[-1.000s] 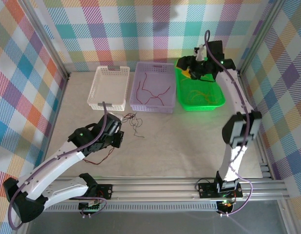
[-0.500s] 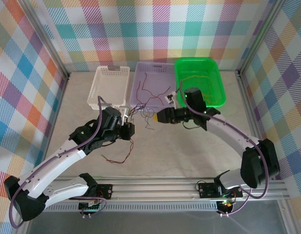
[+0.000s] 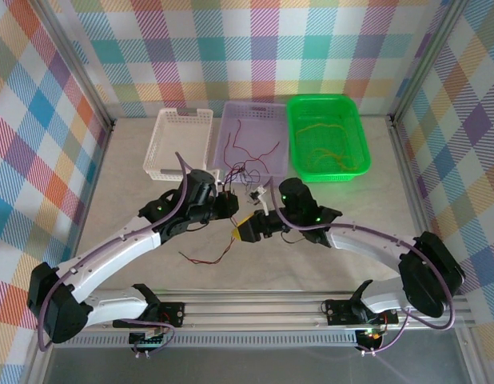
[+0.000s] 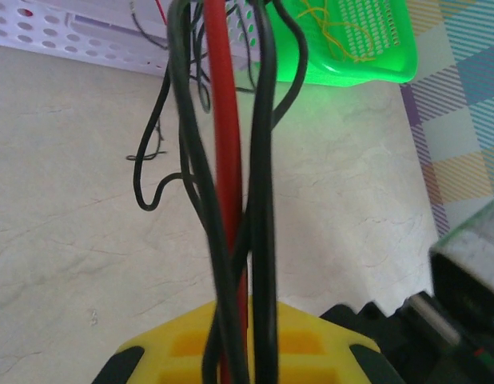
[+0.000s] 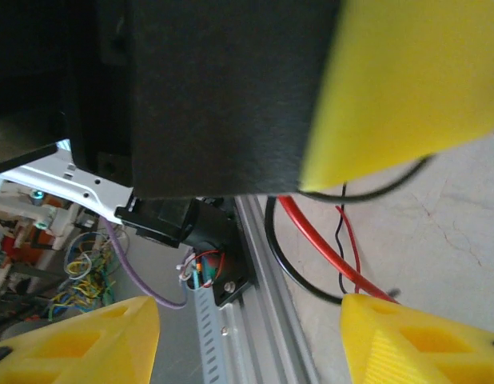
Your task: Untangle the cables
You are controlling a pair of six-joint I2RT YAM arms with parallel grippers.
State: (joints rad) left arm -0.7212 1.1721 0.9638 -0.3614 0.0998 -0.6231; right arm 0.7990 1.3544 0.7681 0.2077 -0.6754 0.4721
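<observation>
Over the pale desk (image 3: 295,272), one red cable (image 3: 209,258) lay nearest. Beyond it, the left end effector (image 4: 231,356) clamped the tangled cables (image 4: 227,176); the right end effector (image 3: 247,230) stood open alongside — it likely needed to take a single strand and draw slowly.

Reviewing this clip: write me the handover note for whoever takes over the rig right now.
Grippers: left gripper shut on a tangled bundle of black and dark red cables, near the front of the purple basket. The right gripper is open beside it, holding nothing.
Done: dark red wires lie in the purple basket, yellow wires in the green basket.
Left: separate the held bundle; its red and black tail trails over the table.
</observation>
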